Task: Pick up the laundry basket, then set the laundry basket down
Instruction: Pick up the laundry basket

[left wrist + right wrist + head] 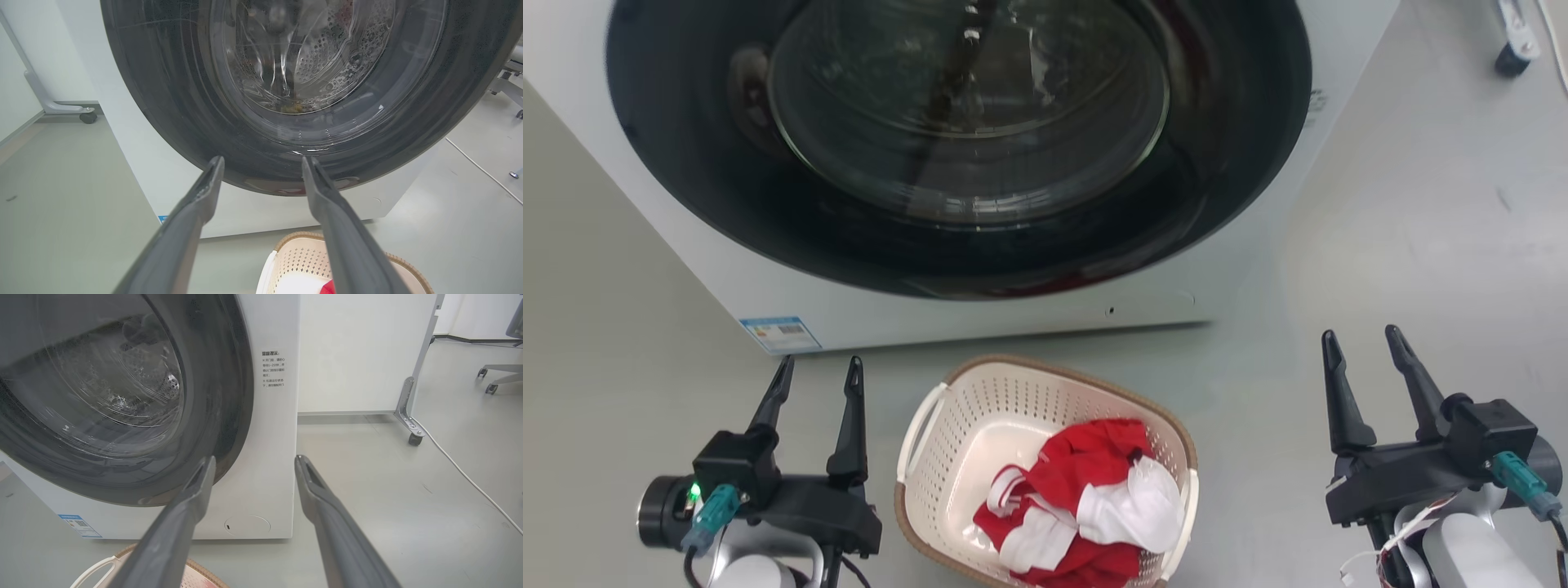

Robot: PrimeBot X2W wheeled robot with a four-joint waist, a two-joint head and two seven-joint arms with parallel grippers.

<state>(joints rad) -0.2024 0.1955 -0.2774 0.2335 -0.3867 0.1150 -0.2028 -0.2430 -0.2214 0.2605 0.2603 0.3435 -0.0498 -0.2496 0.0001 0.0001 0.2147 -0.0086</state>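
Observation:
The laundry basket (980,408) stands on the floor in front of the washer, cream-white and perforated with a brown rim and white loop handles. Red and white laundry (1086,506) lies inside it. My left gripper (819,369) is open to the basket's left, apart from it, nothing between its fingers. My right gripper (1364,340) is open well to the basket's right, also holding nothing. In the left wrist view the left gripper (263,162) faces the washer door with the basket (302,257) low between its fingers. A handle and rim of the basket (98,569) peek in at the right wrist view's bottom, below the open right gripper (254,461).
A white front-load washer (1029,314) with a shut dark glass door (964,139) stands just behind the basket. A wheeled frame leg (408,416) and a white cable (466,477) lie on the grey floor to the right. Another caster leg (61,108) is at the left.

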